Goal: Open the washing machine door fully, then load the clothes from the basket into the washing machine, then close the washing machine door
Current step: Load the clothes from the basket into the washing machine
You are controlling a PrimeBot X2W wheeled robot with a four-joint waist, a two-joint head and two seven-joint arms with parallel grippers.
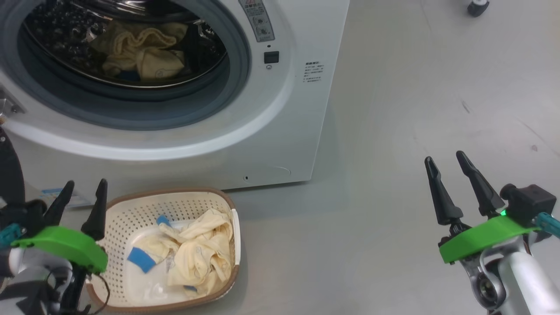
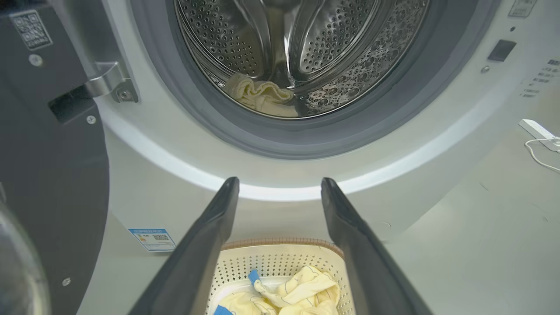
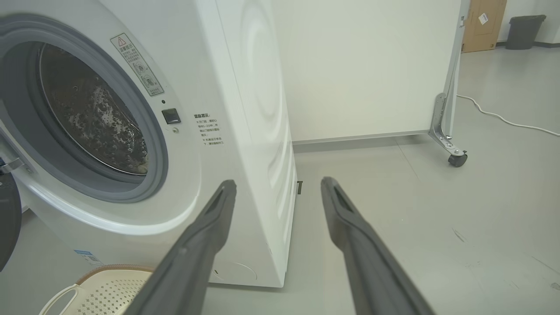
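The white washing machine (image 1: 280, 144) stands with its door (image 2: 48, 175) swung open to the left, showing its dark inner face. Pale yellow clothes (image 1: 144, 52) lie in the steel drum (image 2: 332, 48). More yellow clothes (image 1: 197, 253) with blue trim lie in the cream basket (image 1: 131, 214) on the floor before the machine. My left gripper (image 1: 83, 190) is open and empty, at the basket's left rim. Out over bare floor at the right, my right gripper (image 1: 446, 159) is open and empty.
A grey rubber seal (image 1: 238, 61) rings the drum mouth. A white partition on castor wheels (image 3: 457, 157) stands behind the machine, with a white cable (image 3: 503, 116) along the floor. A white power strip (image 2: 538, 131) lies right of the machine.
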